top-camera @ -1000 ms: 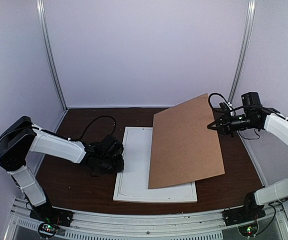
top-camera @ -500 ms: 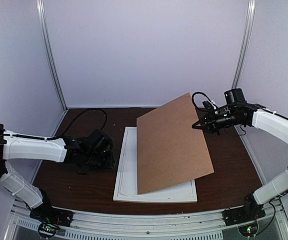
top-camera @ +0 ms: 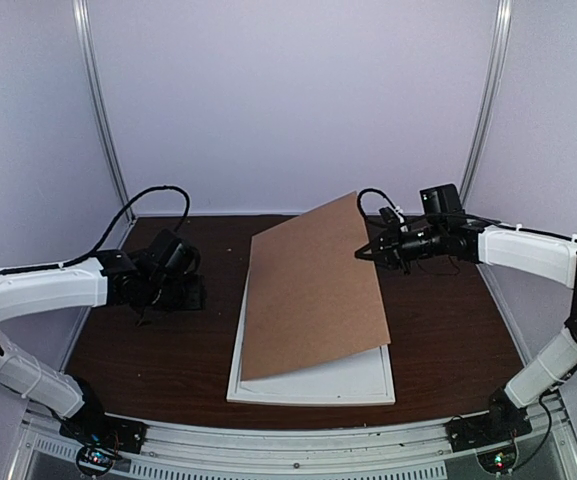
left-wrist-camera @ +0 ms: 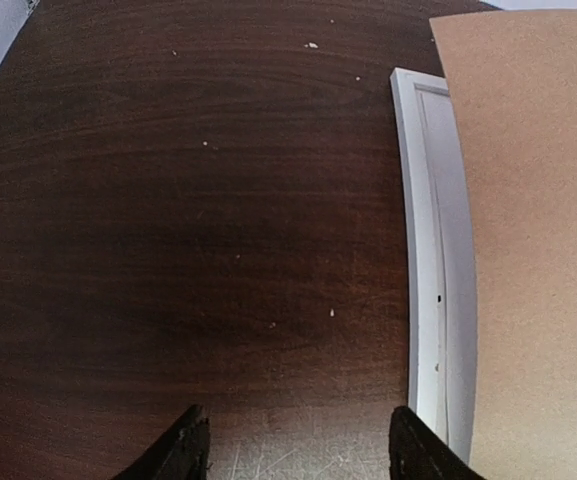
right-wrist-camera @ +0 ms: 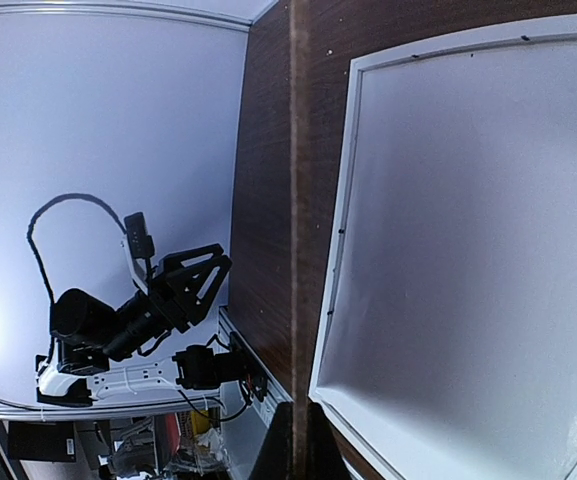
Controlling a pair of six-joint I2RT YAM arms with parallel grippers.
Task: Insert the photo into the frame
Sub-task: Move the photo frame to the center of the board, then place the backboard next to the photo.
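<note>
The white frame [top-camera: 313, 386] lies flat mid-table. The plain brown backing board [top-camera: 313, 285] leans over it, near edge resting on the frame, far right corner raised. My right gripper [top-camera: 367, 251] is shut on that raised corner; in the right wrist view the board [right-wrist-camera: 300, 200] runs edge-on between the closed fingers [right-wrist-camera: 286, 452], with the frame [right-wrist-camera: 340, 260] and a pale grey-white surface inside it. My left gripper [top-camera: 165, 293] is open and empty over bare table left of the frame [left-wrist-camera: 426, 250], fingertips [left-wrist-camera: 190, 452] wide apart. The photo's picture side is not visible.
Dark wooden table [top-camera: 148, 350] with white walls and metal posts [top-camera: 103, 110] at the back corners. A black cable [top-camera: 143, 205] loops behind the left arm. The metal rail [top-camera: 298, 445] runs along the near edge.
My right gripper has moved left and down, swinging the brown board lower over the frame. My left arm has drawn back left and away from the frame's edge.
</note>
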